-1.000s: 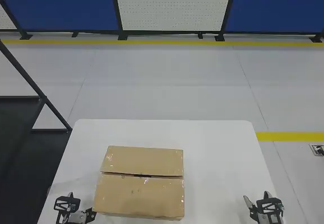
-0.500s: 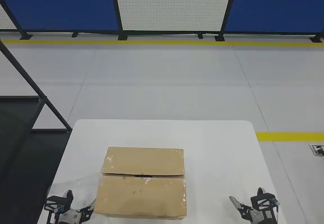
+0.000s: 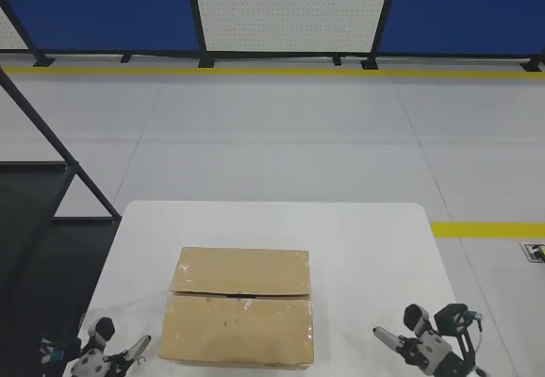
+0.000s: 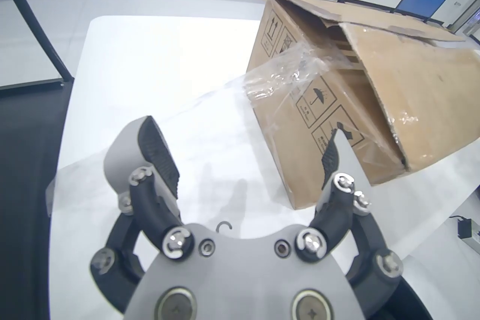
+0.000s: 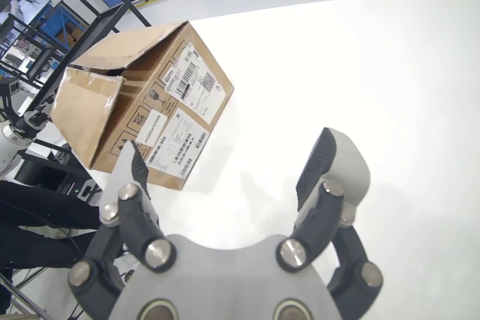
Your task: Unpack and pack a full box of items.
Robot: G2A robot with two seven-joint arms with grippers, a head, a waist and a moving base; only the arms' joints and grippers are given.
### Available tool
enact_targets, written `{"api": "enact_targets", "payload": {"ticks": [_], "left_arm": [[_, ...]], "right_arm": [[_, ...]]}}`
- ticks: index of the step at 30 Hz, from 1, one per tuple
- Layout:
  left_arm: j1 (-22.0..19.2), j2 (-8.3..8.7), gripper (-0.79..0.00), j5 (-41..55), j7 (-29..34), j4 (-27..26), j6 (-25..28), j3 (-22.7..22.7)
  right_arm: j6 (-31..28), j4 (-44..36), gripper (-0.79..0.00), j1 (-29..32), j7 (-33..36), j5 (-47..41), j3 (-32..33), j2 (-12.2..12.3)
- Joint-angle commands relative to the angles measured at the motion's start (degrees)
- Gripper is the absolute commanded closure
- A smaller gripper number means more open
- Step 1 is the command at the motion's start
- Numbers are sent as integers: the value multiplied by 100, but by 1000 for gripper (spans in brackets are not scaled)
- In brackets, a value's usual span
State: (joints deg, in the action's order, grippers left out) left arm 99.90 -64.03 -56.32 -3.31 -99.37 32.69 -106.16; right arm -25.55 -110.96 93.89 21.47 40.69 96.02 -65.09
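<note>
From above, the cardboard box (image 3: 239, 306) sits on the white tabletop (image 3: 367, 245), left of centre and close to the near edge. Its two long top flaps are down and meet at a seam across the middle. The left end effector (image 3: 120, 345) hovers at the near left corner, just beside the box's end. The right end effector (image 3: 397, 328) is by the near right corner, apart from the box. Both have their fingers spread and hold nothing.

In the left wrist view, the left end effector (image 4: 247, 149) is wide open over bare tabletop (image 4: 150, 66), with nothing between its pads. The box (image 4: 393, 85) lies just ahead of it. A strip of clear tape (image 4: 285, 74) is peeled off the box's end and trails across the tabletop past one finger. Whether it clings to that finger is unclear. The top flaps gape slightly at this end.

In the right wrist view, the right end effector (image 5: 227, 164) is equally wide open and empty. The box (image 5: 123, 111) stands ahead of it with its labelled end (image 5: 195, 81) facing the camera. Here too one top flap sits slightly raised.

The step in hand looks like opening the box, with unpacking not yet begun. To do it well, first get the loose tape clear so it cannot re-stick or drag the box. Then slip one fingertip into the gap under a flap's end and lift it outward while the other arm steadies the far side. Taking one flap at a time should keep the box from sliding toward the near edge.
</note>
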Motion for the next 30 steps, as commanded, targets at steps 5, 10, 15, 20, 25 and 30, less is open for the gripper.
{"api": "enact_targets", "payload": {"ticks": [5,10,15,20,25,30], "left_arm": [[-1,-1,-785,-1,-1,0,-3,3],[-50,-11,-785,70,149,-100,-113,121],[-36,27,-785,698,648,-57,413,31],[-25,96,-785,750,1086,101,919,-167],[83,127,-785,373,1025,215,1255,-207],[85,109,-785,-130,779,121,1122,49]], "right_arm": [[1,0,-785,0,-1,1,0,0],[-348,181,-785,-163,112,-739,-225,-5],[-959,583,-785,-723,864,-1856,-584,27],[-1249,789,-785,-1097,1428,-2375,-733,75],[-1317,787,-785,-1154,1553,-2491,-734,111],[-1397,746,-785,-1087,1548,-2537,-713,142]]}}
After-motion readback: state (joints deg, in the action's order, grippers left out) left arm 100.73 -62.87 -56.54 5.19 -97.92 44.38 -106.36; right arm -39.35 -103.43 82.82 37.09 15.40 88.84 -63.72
